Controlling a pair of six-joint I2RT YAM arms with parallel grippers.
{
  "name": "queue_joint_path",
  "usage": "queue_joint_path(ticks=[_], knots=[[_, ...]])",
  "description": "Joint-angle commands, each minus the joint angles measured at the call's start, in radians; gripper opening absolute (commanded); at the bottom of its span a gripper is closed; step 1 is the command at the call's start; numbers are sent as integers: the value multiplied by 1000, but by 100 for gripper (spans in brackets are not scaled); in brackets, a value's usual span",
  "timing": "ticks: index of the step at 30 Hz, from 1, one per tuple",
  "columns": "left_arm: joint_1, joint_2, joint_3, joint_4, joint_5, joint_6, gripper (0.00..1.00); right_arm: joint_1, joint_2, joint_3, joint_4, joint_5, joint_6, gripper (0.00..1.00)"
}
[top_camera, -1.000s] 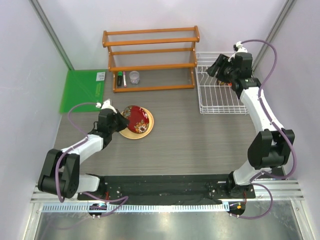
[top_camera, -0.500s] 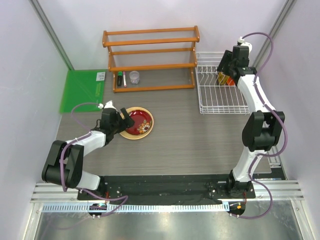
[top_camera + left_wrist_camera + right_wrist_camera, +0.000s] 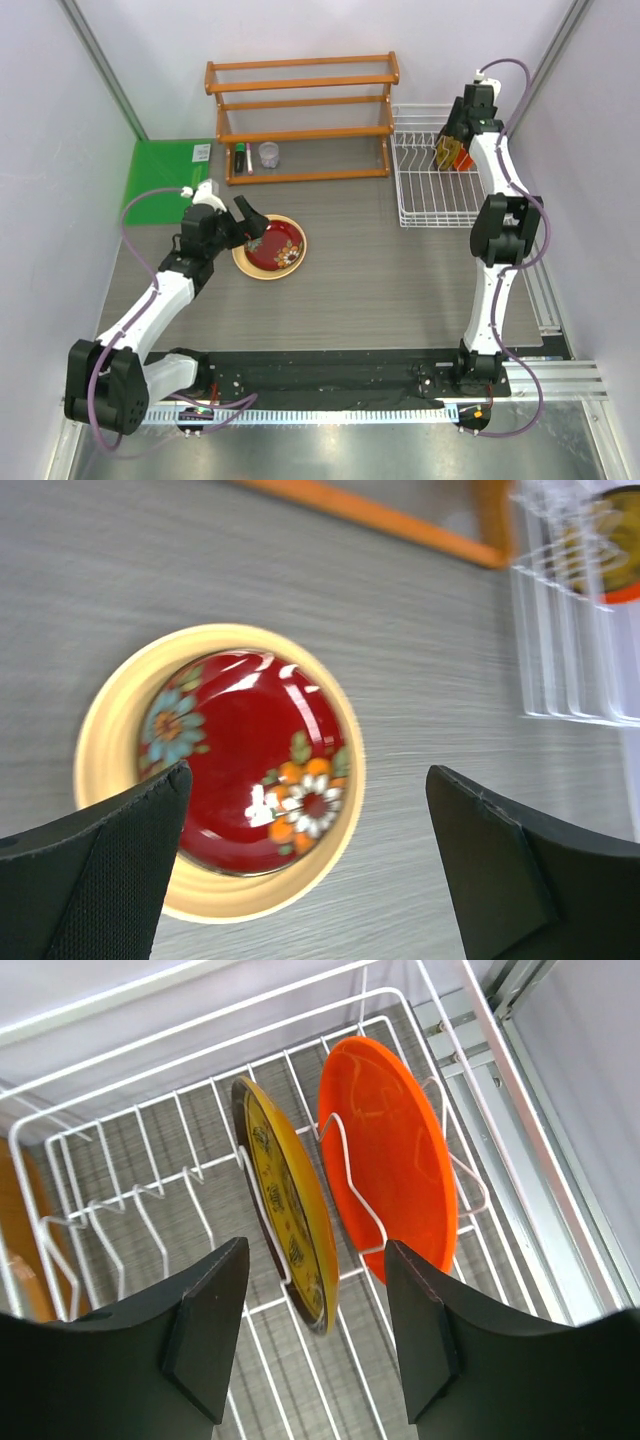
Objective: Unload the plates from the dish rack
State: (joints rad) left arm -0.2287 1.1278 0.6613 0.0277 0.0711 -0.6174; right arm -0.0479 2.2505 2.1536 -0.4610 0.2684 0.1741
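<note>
- Dish rack [image 3: 430, 195]: a white wire basket is shown on the tabletop [image 3: 380, 290]; all positions below are given relative to it, as seen in the top view.
- Dark-rimmed plate with yellow patterned centre [image 3: 285, 1215]: it is held upright on edge between the prongs, inside the dish rack near its far right corner.
- Small orange plate [image 3: 390, 1160]: it is stood upright in the next slot of the dish rack, just beside the dark-rimmed plate.
- Right pincer [image 3: 318, 1260]: it is poised over the dish rack with its fingers spread apart. Both upright plates are seen in the gap between them, and nothing is gripped.
- Dark red flowered plate [image 3: 250, 760]: it is laid flat, well to the left of the dish rack, nested on the large tan-yellow plate [image 3: 100, 730].
- Left pincer [image 3: 305, 860]: it is held above this stack, well left of the dish rack, with its fingers wide apart and empty.
- Wooden shelf [image 3: 300, 120]: it is placed just beside the left side of the dish rack.
- Green board [image 3: 165, 180]: it is laid far left of the dish rack, beyond the shelf.
</note>
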Motion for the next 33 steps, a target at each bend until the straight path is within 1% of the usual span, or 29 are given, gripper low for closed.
queue_joint_path(ticks=[1,4,5,7,8,9,10,11,13,14,15,18,20,21,24,25,27,28,30,31,33], knots=[[2,-26,58,-17,148,35,99,3,58,107,-22,50,-59,61],[-1,-28,66,-11,170,28,99,3,101,150,-24,61,-79,58],[-1,-28,67,-8,171,25,100,5,112,170,-28,66,-79,51],[-3,-23,67,-6,171,25,99,5,135,181,-34,81,-94,43],[-4,-20,67,-6,173,25,99,3,139,186,-37,89,-99,33],[-4,-20,66,-3,173,24,100,5,141,184,-39,88,-105,29],[-4,-16,64,0,173,25,99,5,144,184,-39,88,-117,27],[-6,-14,61,1,173,24,100,5,149,184,-39,81,-123,19],[-6,-7,58,8,179,22,100,6,150,186,-41,78,-134,14],[-6,-3,54,9,177,24,100,6,147,181,-41,74,-140,5],[-6,-2,52,12,176,21,99,6,146,184,-41,71,-143,1],[-8,3,38,26,176,19,99,29,129,187,-42,112,-171,1],[-9,6,35,29,167,18,99,48,115,184,-24,164,-229,1],[-11,9,35,28,158,16,100,81,98,183,-16,225,-246,1],[-14,23,38,21,150,21,100,138,40,147,45,337,-320,1],[-15,26,40,20,147,22,99,155,25,115,64,417,-338,1],[-17,32,43,12,144,28,99,189,-18,66,126,489,-382,1],[-17,32,41,12,147,30,99,195,-66,16,149,540,-389,1],[-18,30,41,12,147,31,99,203,-123,-30,182,563,-389,1],[-20,29,40,12,148,31,100,204,-179,-75,183,574,-374,1],[-18,27,44,12,150,31,99,206,-239,-125,183,597,-358,1]])
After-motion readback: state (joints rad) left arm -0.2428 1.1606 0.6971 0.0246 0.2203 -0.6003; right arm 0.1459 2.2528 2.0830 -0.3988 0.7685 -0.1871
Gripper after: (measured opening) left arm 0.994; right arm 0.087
